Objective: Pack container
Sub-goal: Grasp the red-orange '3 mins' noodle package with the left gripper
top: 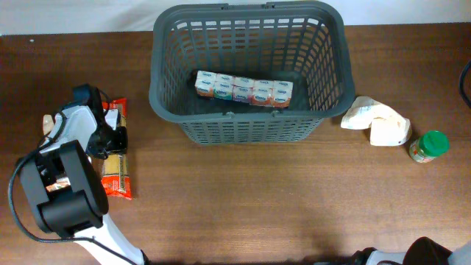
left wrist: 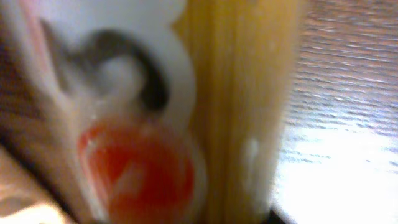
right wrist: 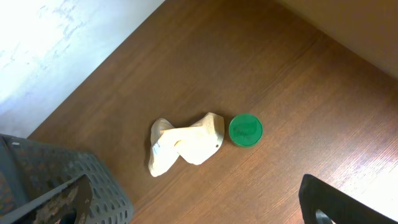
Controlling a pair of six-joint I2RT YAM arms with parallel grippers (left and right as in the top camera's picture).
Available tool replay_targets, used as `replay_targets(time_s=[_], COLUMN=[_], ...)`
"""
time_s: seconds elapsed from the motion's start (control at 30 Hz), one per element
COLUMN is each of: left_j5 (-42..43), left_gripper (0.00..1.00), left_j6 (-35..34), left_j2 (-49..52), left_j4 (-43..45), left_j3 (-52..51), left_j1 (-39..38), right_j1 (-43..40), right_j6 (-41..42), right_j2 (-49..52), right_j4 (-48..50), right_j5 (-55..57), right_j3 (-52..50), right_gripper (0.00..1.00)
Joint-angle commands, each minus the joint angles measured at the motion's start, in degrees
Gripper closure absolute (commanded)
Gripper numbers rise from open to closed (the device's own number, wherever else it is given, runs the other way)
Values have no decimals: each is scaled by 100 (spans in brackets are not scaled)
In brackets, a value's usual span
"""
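Observation:
The container, a large dark grey lattice basket, stands at the table's back middle with a row of small cartons on its floor. Its corner shows in the right wrist view. A spaghetti packet, red and clear, lies on the table at the left. My left gripper is down on the packet's middle. The left wrist view is filled by the blurred packet, and the fingers are hidden. My right gripper is wide open and empty, high above the table right of the basket.
A crumpled white bag lies right of the basket, also visible in the right wrist view. A green-lidded jar stands beside it, and its lid shows in the right wrist view. The right arm's base is at the front right edge.

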Motion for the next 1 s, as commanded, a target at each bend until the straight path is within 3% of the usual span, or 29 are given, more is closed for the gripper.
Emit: replay_targets(time_s=[0.0, 0.23, 0.4, 0.47, 0.77, 0.97], left_j5=[22, 31, 201, 511, 1106, 1102], left_gripper=[98, 98, 98, 98, 98, 98], left_j6=[70, 72, 72, 76, 640, 1891], left_j2=[208, 205, 205, 205, 166, 31], left_j4=[-96, -1335, -2765, -3421, -4382, -4435], left_j3=[-76, 1012, 2728, 4024, 7451, 9005], left_j1=[22, 20, 20, -17, -562, -1464], right_j1=[-37, -37, -37, -37, -37, -37], right_j6=[50, 50, 50, 50, 50, 50], right_j2=[4, 4, 4, 4, 4, 4], right_j4=[0, 0, 0, 0, 0, 0], right_j5=[92, 92, 92, 92, 92, 92], right_j3=[22, 22, 22, 22, 22, 22], right_gripper=[1, 1, 1, 1, 1, 1])
